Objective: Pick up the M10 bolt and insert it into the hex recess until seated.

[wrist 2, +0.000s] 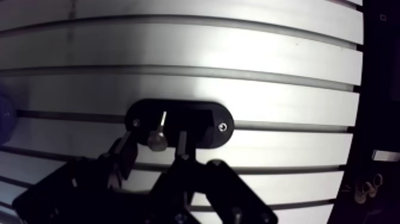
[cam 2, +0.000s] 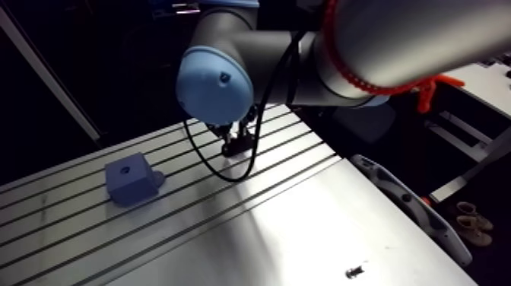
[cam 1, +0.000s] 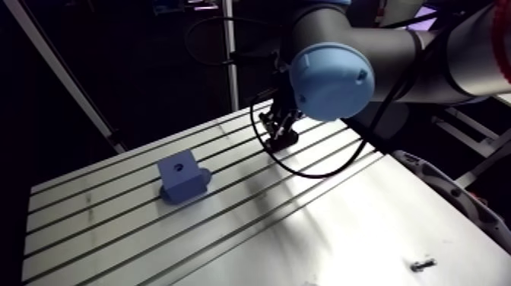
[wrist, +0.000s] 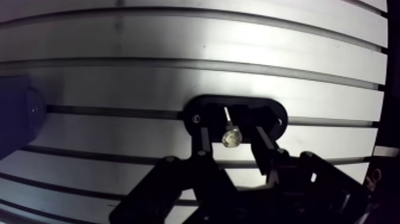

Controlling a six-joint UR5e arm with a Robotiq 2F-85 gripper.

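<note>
My gripper (wrist: 227,113) hung low over the slotted tabletop (cam 1: 114,228), close to its far edge. In the wrist view its two fingers (wrist: 205,140) stood apart, one on each side of the bolt (wrist: 231,138), with a gap on either side. The bolt's hex head faced the camera and its shank pointed down at a black oval plate (wrist: 271,114). A blue block (cam 1: 181,176) with a hole in its top sat well apart, toward the left edge. A small metal piece (cam 1: 422,265), too small to identify, lay near the right corner at the near edge.
</note>
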